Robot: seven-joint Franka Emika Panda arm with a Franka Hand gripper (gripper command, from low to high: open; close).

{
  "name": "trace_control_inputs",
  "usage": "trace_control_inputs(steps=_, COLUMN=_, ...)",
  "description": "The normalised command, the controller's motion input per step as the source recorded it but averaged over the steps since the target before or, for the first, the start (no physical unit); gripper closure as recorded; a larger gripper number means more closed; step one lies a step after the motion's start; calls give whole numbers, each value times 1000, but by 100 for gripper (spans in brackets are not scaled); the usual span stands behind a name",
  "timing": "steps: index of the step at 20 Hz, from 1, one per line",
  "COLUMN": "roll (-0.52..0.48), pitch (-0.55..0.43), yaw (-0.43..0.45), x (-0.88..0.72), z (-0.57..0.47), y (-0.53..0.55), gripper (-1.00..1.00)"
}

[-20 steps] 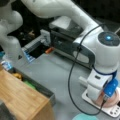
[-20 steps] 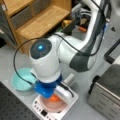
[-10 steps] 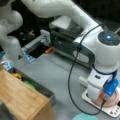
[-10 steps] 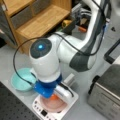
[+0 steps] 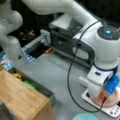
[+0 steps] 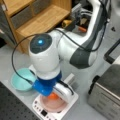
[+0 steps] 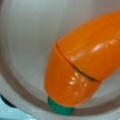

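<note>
The arm is bending low over the pink bowl (image 5: 113, 100), and its gripper (image 5: 103, 96) is hanging right down in it, so close that the wrist view is showing almost nothing but the orange toy carrot (image 7: 80, 65) and the bowl around it. The carrot is lying on its side inside the bowl, its green stub (image 7: 58, 107) pointing toward the rim at the wrist view's bottom and a seam running across its body. In both front views a bit of orange is showing just under the blue and white hand, down at the bowl's floor. Whether the claw is clenched on the carrot or released I cannot tell, since the fingers are hiding behind the hand and the wrist view is showing none of them. The bowl is sitting on a white flat base with a row of dark buttons (image 6: 42, 111) along one edge, and nothing but the carrot is showing in it. Just beside that base a teal bowl (image 6: 19, 80) is standing, looking empty in a front view. A black cable (image 5: 70, 75) is looping down from the arm to the hand. Well apart, a grey bin (image 5: 37, 87) beside a wooden top (image 5: 17, 100) is holding something yellow and something green, too blurred to name. A metal appliance (image 6: 107, 98) is standing near the base.
</note>
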Motion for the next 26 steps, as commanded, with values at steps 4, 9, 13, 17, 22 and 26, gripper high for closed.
trace_control_inputs(steps=4, roll=-129, pitch=-23, yaw=-36, x=-117, z=75, y=121, gripper=-100)
trace_control_inputs(steps=9, roll=-102, pitch=-47, yaw=-9, x=-96, z=43, y=41, gripper=-100)
trace_control_inputs(steps=13, roll=-88, pitch=-37, yaw=-4, x=-150, z=62, y=-99, gripper=-100)
trace_control_inputs(steps=17, roll=-68, pitch=-34, yaw=9, x=-295, z=116, y=-179, gripper=-100)
trace_control_inputs(steps=22, roll=-52, pitch=-58, yaw=21, x=-477, z=77, y=-204, gripper=-100)
trace_control_inputs(steps=26, roll=-49, pitch=-94, yaw=15, x=-695, z=3, y=-201, gripper=-100)
